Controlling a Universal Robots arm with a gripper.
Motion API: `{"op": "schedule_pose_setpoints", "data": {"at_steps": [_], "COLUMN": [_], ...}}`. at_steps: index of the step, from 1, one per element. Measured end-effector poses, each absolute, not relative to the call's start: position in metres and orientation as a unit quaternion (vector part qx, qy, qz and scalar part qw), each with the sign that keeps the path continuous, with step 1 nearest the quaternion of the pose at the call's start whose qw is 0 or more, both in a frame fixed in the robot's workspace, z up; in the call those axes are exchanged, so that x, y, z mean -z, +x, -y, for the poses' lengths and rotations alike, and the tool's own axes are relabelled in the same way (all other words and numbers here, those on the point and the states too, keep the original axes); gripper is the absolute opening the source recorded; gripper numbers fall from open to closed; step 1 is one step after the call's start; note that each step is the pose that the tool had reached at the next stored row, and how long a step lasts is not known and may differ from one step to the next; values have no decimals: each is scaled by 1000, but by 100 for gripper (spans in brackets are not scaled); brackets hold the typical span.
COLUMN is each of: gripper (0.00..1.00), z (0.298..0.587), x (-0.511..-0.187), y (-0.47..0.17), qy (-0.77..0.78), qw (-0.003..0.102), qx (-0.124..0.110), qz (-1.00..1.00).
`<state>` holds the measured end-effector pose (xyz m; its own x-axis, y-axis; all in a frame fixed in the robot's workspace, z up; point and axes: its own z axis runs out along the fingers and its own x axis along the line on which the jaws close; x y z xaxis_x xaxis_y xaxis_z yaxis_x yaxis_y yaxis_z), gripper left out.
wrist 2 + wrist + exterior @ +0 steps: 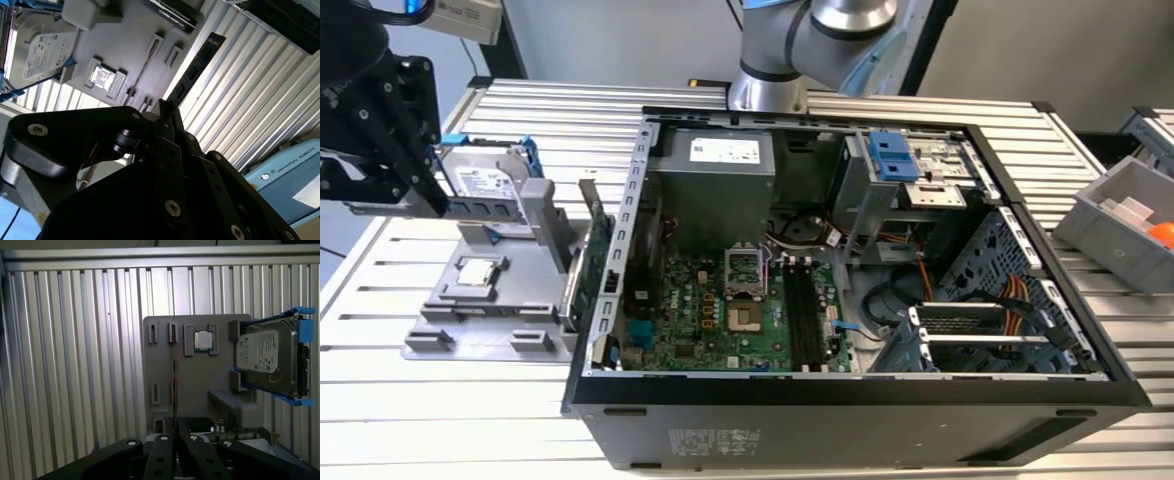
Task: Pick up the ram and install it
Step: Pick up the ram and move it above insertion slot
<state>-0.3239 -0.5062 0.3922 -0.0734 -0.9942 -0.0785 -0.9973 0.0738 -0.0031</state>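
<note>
The ram point(196, 67) is a thin dark stick with small chips. My gripper point(165, 107) is shut on it near its middle, and the rest juts out over the ribbed aluminium table. In the first wrist view the ram point(174, 380) shows edge-on as a thin line rising from the gripper point(175, 429), in front of the grey fixture plate point(195, 375). In the exterior view the black gripper point(380, 185) hangs at the far left, above and beside the fixture point(480, 325) and well away from the open computer case point(854, 390). The long black motherboard slots point(803, 315) lie inside the case.
The fixture carries a hard drive point(487, 180) in a blue frame, a processor chip point(478, 270) and a green expansion card point(594, 250) standing beside the case wall. A grey bin point(1121, 215) sits at the exterior view's right. The arm's base point(767, 90) stands behind the case.
</note>
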Motion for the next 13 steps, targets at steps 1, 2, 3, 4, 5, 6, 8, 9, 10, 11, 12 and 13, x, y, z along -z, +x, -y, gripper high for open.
{"op": "schedule_pose_setpoints", "data": {"at_steps": [1, 2, 3, 4, 5, 6, 8, 9, 10, 11, 12, 13], "gripper": [0, 0, 0, 0, 0, 0, 0, 0, 0, 0, 0, 0], "z": [506, 506, 506, 506, 506, 506, 506, 506, 506, 506, 506, 506], "x": [-392, -392, -392, -392, -392, -392, -392, -392, -392, -392, -392, -392], "y": [-323, -321, -320, -319, -317, -316, -313, -312, -310, -309, -308, -306], "qy": [-680, -680, -680, -680, -680, -680, -680, -680, -680, -680, -680, -680], "qw": [30, 30, 30, 30, 30, 30, 30, 30, 30, 30, 30, 30], "qx": [-26, -26, -26, -26, -26, -26, -26, -26, -26, -26, -26, -26], "qz": [-732, -732, -732, -732, -732, -732, -732, -732, -732, -732, -732, -732]}}
